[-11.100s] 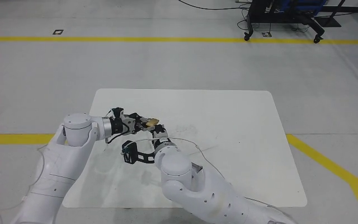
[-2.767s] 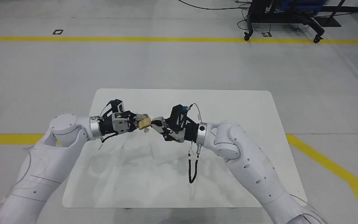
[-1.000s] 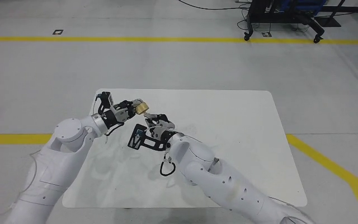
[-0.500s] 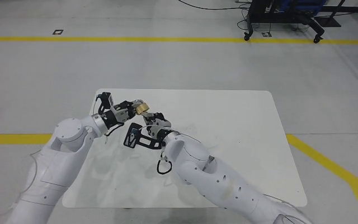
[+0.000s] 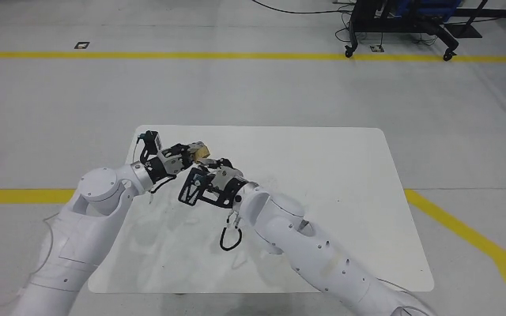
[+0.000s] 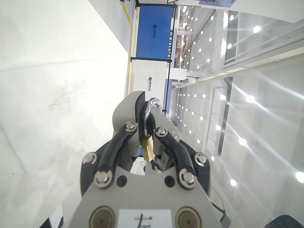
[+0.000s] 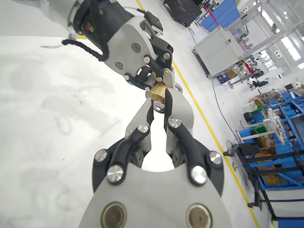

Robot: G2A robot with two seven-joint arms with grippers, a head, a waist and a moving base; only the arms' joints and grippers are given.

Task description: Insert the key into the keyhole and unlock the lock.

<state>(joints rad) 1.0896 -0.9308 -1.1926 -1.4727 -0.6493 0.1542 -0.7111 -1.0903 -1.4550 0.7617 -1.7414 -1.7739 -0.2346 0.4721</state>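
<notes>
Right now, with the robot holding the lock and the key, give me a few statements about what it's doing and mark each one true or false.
1. The left hand is shut on the padlock. True.
2. The padlock lies flat on the table. False: the left hand holds it up off the table.
3. The right hand pinches the key right at the padlock's underside. True.
4. The two hands are far apart, at opposite table edges. False: they meet at the padlock.
5. The padlock's body is black. False: it is brass-coloured.
</notes>
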